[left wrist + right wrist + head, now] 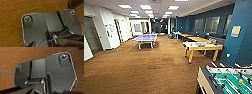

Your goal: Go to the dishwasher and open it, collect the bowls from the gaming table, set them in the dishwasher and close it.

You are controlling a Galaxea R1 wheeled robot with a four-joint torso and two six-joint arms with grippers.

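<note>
You see a brown wood-grain floor (pixel 146 65); teal walls (pixel 241 47); blue table-tennis table (pixel 145 38); white-topped, yellow-legged gaming table (pixel 201 46); green football field (pixel 231 81).

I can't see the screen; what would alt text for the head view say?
A long games room with a brown wood floor: a blue ping-pong table in the middle, a yellow-legged white-topped table by the blue wall at right, and a table-football table in the near right corner.

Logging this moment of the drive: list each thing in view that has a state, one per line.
Ceiling lights: on.
Table-tennis table: unfolded, standing on the wood floor.
White-topped gaming table: upright, colourful items lying on it.
Table-football table: upright, rods across its green field.
</note>
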